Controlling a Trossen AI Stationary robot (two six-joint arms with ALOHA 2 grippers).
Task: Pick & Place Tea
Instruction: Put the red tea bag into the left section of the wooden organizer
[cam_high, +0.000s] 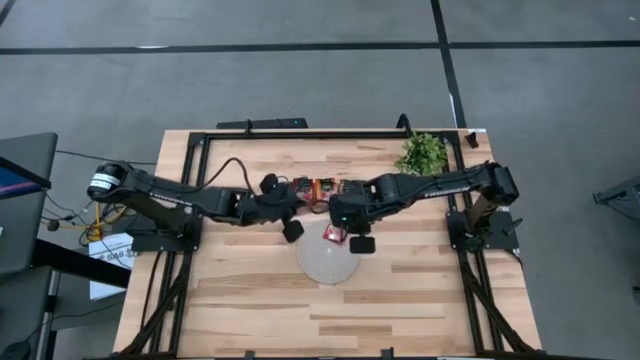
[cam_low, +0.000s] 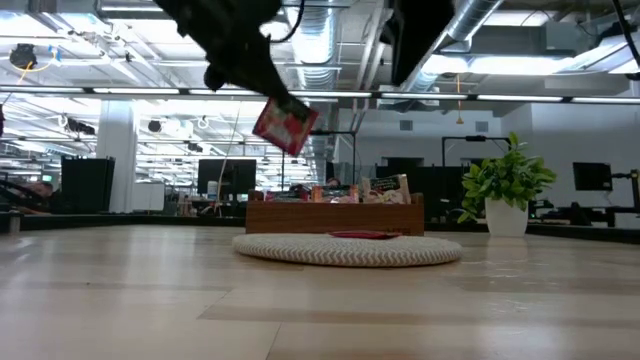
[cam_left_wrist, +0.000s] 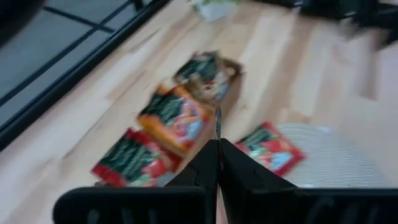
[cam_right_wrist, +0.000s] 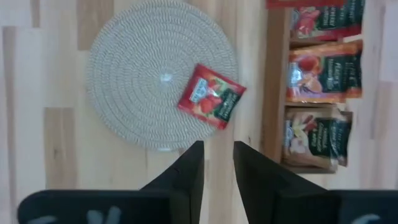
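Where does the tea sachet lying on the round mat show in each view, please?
High: sachet on the mat's far rim.
Low: thin red strip atop the mat.
Left wrist: on the mat's rim.
Right wrist: on the mat, toward the tray.
Shared landmark: the round mat.

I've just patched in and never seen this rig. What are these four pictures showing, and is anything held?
Two dark robot arms work at a wooden table. One picture looks straight down, one level across the tabletop, one from each wrist. On the table: a round woven mat, a wooden tray of tea sachets, a potted plant. The left gripper is shut on a red tea sachet, held in the air. The right gripper, open and empty, is above the mat, where another sachet lies.
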